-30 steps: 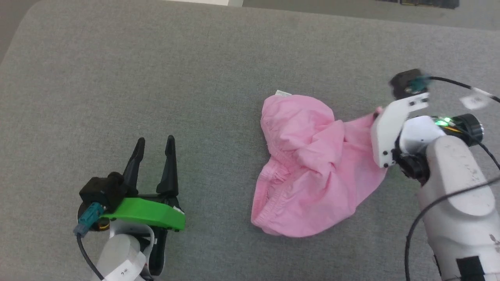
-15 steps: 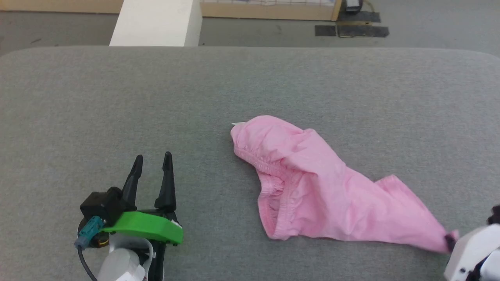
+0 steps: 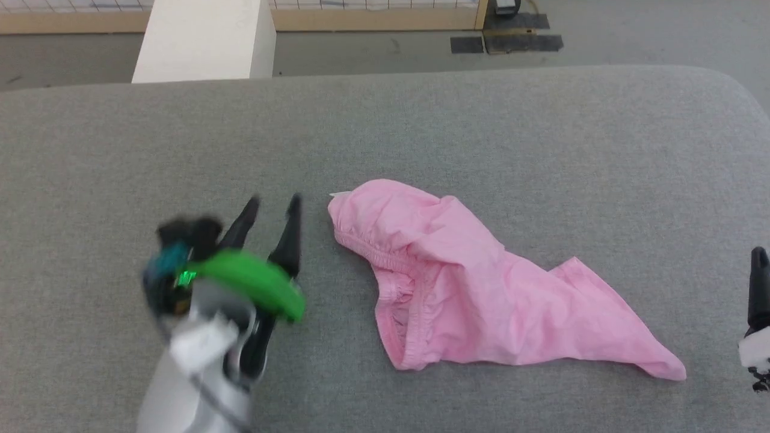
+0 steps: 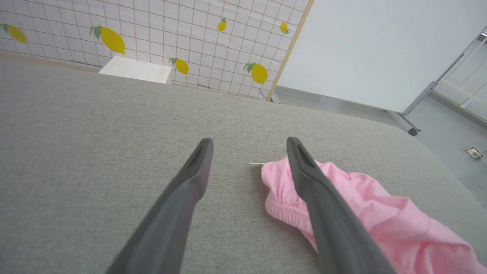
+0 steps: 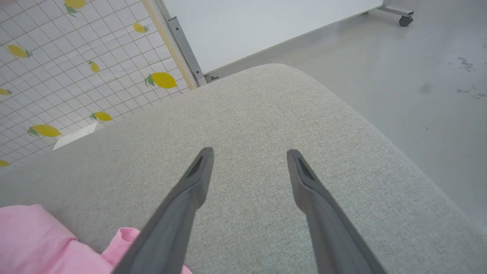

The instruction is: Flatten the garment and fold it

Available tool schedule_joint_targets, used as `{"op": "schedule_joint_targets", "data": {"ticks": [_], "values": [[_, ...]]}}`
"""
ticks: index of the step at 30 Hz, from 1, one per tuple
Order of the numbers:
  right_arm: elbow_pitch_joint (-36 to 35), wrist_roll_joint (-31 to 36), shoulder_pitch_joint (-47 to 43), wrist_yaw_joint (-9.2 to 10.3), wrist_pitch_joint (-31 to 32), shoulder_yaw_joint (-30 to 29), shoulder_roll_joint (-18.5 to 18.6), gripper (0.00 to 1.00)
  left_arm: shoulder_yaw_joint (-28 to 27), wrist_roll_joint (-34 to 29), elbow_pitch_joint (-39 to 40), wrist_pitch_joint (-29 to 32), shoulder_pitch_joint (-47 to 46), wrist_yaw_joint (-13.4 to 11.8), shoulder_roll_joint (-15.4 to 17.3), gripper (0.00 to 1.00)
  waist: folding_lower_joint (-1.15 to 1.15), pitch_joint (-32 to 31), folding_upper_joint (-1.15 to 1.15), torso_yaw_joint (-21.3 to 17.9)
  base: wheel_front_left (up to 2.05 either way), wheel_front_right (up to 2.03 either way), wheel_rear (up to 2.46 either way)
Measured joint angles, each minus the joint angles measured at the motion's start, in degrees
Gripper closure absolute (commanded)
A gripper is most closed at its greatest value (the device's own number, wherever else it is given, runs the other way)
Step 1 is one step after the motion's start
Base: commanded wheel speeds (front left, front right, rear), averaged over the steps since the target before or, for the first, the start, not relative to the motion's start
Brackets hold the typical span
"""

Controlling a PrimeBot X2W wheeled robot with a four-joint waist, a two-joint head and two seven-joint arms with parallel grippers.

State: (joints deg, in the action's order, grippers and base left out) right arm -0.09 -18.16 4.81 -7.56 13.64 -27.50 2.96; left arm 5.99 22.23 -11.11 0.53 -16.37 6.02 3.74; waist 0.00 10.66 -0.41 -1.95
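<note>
Left gripper (image 3: 274,205) sits left of centre on the grey fabric counter (image 3: 541,150) and is blurred in the head view. Its jaws are spread wide with nothing between them, confirmed in the left wrist view (image 4: 249,141). The tips point to the far side and sit just beside the garment's far-left end. I can't tell whether they touch it. The garment (image 3: 457,288) is the pink one, lying mid-counter as a wrinkled wedge. The bunched end with the gathered waistband (image 3: 385,258) is on the left, and a small white label tag (image 3: 338,194) pokes out at its far-left corner. The fabric tapers rightward and nearward to a thin point near the right side. It is partly spread, creased, and not folded square. In the left wrist view the waistband end (image 4: 283,207) is under or behind the right-hand finger. Right gripper (image 5: 249,152) has its jaws wide apart and holds nothing, with bare counter between the tips. One dark finger (image 3: 759,288) shows at the head view's right edge, near the garment's pointed end but with a gap. A pink corner (image 5: 125,238) lies at the lower left of the right wrist view.
</note>
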Motion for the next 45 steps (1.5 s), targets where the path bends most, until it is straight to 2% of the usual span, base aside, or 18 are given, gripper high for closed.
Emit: {"op": "schedule_joint_targets", "data": {"ticks": [5,7,11,14,15,16,18,22,25,29,32,36,38,42,43,44,45], "values": [[1.21,-0.93,1.69,0.00,-0.40,2.67,-0.05,0.00,5.00,-0.21,-4.26,21.00,-12.01,-0.82,0.81,0.00,0.00,2.08,0.00,-0.43,0.00,0.00,0.00],[1.79,-1.11,2.38,0.00,-0.82,4.05,-0.11,0.00,7.55,-2.38,-7.64,30.05,-15.32,-1.56,2.14,0.00,0.00,3.01,0.00,-0.88,0.00,0.00,0.00],[3.02,-1.18,3.26,0.00,-1.72,6.23,-0.13,0.00,10.39,-4.92,-12.06,38.57,-17.89,-2.00,3.93,0.00,0.00,4.37,0.00,-2.25,0.00,0.00,0.00],[4.09,-1.07,3.39,0.00,-2.35,6.78,-0.12,0.00,11.55,-4.92,-14.54,40.75,-17.89,-1.68,4.07,0.00,0.00,5.30,0.00,-3.34,0.00,0.00,0.00],[4.23,-1.05,3.39,0.00,-2.60,6.80,-0.12,0.00,11.67,-4.79,-14.61,40.75,-17.89,-1.47,4.08,0.58,0.00,5.52,0.00,-3.54,0.00,0.00,0.00],[4.39,-0.97,3.39,0.00,-2.66,6.68,-0.11,0.00,11.70,-4.52,-14.61,40.66,-17.88,-1.19,4.03,1.00,0.00,5.79,0.00,-3.70,0.00,0.00,0.00],[4.78,-0.67,3.38,0.00,-2.74,6.36,-0.11,0.00,11.45,-2.82,-14.66,40.10,-17.87,-0.83,4.03,1.00,0.00,6.06,0.00,-3.63,0.00,0.00,0.00],[5.42,0.15,3.39,0.00,-2.89,6.60,-0.10,0.00,9.84,-0.63,-13.47,34.93,-17.70,-0.23,3.67,1.00,0.00,5.78,0.00,-2.70,0.00,0.00,0.00],[5.73,0.81,3.46,0.00,-2.57,7.04,-0.09,0.00,7.14,3.74,-9.68,30.50,-18.24,0.11,2.88,1.00,0.00,4.74,0.00,-1.81,0.00,0.00,0.00],[5.79,1.34,3.50,0.00,-2.02,7.84,-0.10,0.00,3.65,7.09,-1.87,27.84,-18.64,0.45,3.18,1.00,0.00,2.85,0.00,-0.47,0.00,0.00,0.00],[5.64,1.87,3.50,0.00,-1.53,7.92,-0.09,0.00,-0.07,8.67,5.08,27.02,-15.47,-1.49,4.52,1.00,0.00,1.81,0.00,1.04,0.00,0.00,0.00],[5.56,1.97,3.46,0.00,-1.38,7.97,-0.09,0.00,-4.01,8.65,10.15,28.72,-2.81,-6.57,6.90,1.00,0.00,0.72,0.00,3.41,0.00,0.00,0.00],[5.63,1.98,3.43,0.00,-0.99,8.32,-0.09,0.00,-4.88,9.12,9.27,30.45,4.25,-8.32,6.99,1.00,0.00,0.35,0.00,4.76,0.00,0.00,0.00],[5.78,2.08,3.41,0.00,-0.43,9.16,-0.09,0.00,-4.72,11.28,4.57,32.11,10.62,-9.12,5.34,1.00,0.00,-0.07,0.00,7.32,0.00,0.00,0.00],[5.80,2.19,3.42,0.00,-0.22,9.56,-0.10,0.00,-4.92,12.48,3.71,31.93,10.75,-9.11,4.52,0.58,0.00,-0.16,0.00,8.00,0.00,0.00,0.00],[5.79,2.48,3.43,0.00,0.01,10.15,-0.10,0.00,-4.77,12.68,3.16,31.38,10.69,-9.01,3.82,0.00,0.00,-0.25,0.00,8.69,0.00,0.00,0.00],[5.79,2.59,3.46,0.00,0.34,10.77,-0.11,0.00,-4.93,13.05,2.88,30.64,10.63,-8.65,3.24,0.00,0.00,-0.32,0.00,9.34,0.00,0.00,0.00]]}}
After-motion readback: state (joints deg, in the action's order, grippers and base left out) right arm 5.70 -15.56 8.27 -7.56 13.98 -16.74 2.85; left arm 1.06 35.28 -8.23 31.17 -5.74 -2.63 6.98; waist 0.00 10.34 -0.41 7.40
